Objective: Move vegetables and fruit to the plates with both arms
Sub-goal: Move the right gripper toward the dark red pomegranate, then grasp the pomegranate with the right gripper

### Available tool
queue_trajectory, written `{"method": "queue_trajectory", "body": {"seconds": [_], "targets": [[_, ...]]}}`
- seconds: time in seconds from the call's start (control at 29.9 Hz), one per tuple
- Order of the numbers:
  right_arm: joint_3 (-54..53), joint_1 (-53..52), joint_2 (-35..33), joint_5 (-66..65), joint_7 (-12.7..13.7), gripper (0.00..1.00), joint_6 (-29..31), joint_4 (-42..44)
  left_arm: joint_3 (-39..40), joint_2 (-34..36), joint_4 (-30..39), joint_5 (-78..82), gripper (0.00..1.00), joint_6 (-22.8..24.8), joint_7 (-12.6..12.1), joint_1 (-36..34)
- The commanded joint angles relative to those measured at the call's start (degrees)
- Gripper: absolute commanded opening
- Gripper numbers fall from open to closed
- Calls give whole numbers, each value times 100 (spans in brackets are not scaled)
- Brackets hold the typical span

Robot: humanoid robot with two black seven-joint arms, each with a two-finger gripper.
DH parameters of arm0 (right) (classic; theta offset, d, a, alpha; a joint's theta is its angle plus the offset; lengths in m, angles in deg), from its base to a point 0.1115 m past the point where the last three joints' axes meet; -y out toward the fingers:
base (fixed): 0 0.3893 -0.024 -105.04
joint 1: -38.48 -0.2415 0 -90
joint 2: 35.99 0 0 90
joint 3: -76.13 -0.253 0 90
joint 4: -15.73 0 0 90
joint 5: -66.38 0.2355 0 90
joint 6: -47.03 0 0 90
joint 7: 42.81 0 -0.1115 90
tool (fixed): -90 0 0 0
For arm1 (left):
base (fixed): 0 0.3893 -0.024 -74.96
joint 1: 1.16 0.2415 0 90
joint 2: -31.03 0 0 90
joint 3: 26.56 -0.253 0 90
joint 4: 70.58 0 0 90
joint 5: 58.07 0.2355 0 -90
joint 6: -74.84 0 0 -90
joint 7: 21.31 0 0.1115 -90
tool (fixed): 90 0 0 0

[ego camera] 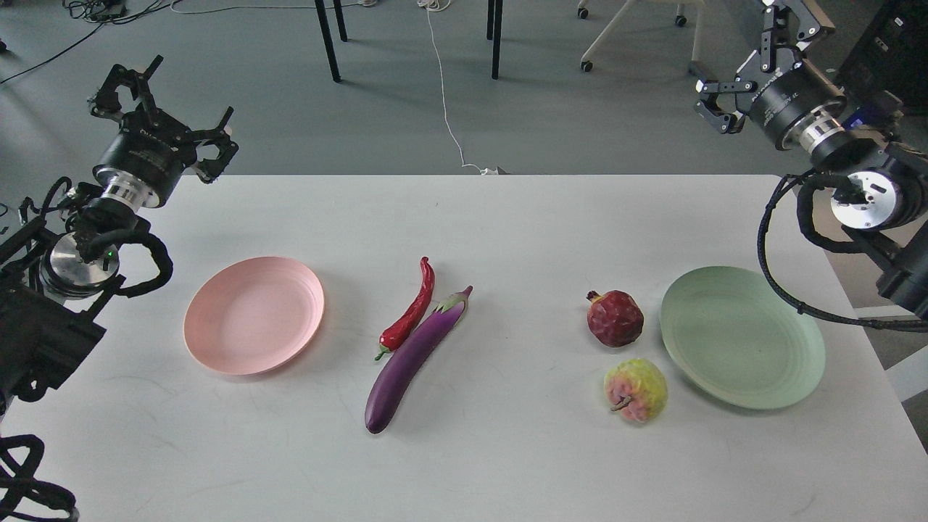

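A red chili pepper (412, 310) and a purple eggplant (411, 358) lie side by side, touching, at the table's middle. A dark red pomegranate (615, 317) and a bumpy yellow-green and pink fruit (636, 389) sit to the right, next to the pale green plate (739, 337). The pale pink plate (252, 314) lies at the left, empty. My left gripper (161, 109) is open and empty, raised over the table's far left corner. My right gripper (750, 67) is open and empty, high beyond the table's far right corner.
The white table (507, 217) has its far edge just below both grippers. Beyond it are black table legs (328, 40), a white cable (446, 109) on the grey floor and a wheeled chair base (638, 36). A dark cabinet (895, 36) stands at the far right.
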Motion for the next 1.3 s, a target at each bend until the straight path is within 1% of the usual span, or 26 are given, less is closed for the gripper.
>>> {"method": "queue_trajectory", "body": {"seconds": [0.0,0.07,0.17,0.23,0.3,0.4,0.53,0.67,0.8,0.9,1.04,1.17,1.27], "targets": [[1679,-1088,-75,-298,7,99,-30,-409,5,126,39,-9,98,20,15,6],[2524,-1703,-66,-518,7,99,-48,-690,5,162,39,-18,98,34,15,6],[3834,-2635,22,-965,7,99,-57,-1365,5,188,39,-18,98,34,15,24],[4528,-3171,214,-1369,7,99,-83,-1796,5,179,39,-18,98,34,15,68],[5083,-3541,443,-1826,7,99,-135,-2140,14,171,39,-18,98,34,24,85],[5735,-3876,742,-2512,-1,98,-372,-2527,23,153,57,-35,98,34,24,86],[6245,-3965,1181,-3084,-10,98,-540,-2660,32,170,57,-35,98,34,24,94],[6859,-3956,1945,-3690,-10,98,-662,-2660,32,188,57,-18,98,34,24,103],[7168,-3860,2674,-3753,-19,97,-1014,-2660,23,179,57,-26,98,34,24,103],[7352,-3693,3027,-3771,-19,97,-1076,-2642,23,179,57,-18,98,34,24,103],[7608,-3394,3125,-3823,-19,95,-1278,-2607,5,197,48,9,98,34,24,103],[7740,-3130,3125,-3823,-19,95,-1401,-2598,-3,197,48,9,98,34,24,103],[7941,-3007,3125,-3841,-19,95,-1603,-2590,-3,197,48,9,98,34,24,103]]}}
